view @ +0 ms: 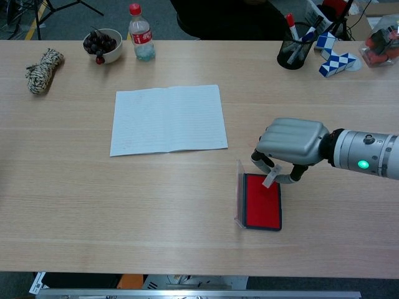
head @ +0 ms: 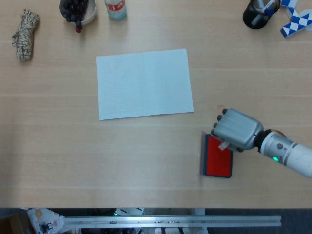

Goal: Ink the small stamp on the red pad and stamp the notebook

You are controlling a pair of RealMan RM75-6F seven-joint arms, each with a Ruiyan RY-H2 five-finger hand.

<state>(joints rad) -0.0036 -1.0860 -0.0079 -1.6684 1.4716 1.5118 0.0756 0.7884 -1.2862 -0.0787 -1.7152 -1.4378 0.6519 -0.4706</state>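
Note:
My right hand (head: pixel 234 129) (view: pixel 290 140) hangs over the far end of the red ink pad (head: pixel 218 156) (view: pixel 262 201), palm down. It pinches the small stamp (head: pixel 224 145) (view: pixel 270 177), a pale stick whose lower end reaches down to the pad's red surface. The pad's clear lid (view: pixel 237 194) stands upright along its left side. The open notebook (head: pixel 144 83) (view: pixel 168 119) lies flat to the upper left of the pad, apart from my hand. My left hand is in neither view.
A rope bundle (head: pixel 24 34), a bowl of dark fruit (head: pixel 77 10) and a bottle (view: pixel 141 32) stand along the far left edge. A pen cup (view: pixel 295 48) and a blue-white puzzle (view: pixel 333 58) sit at the far right.

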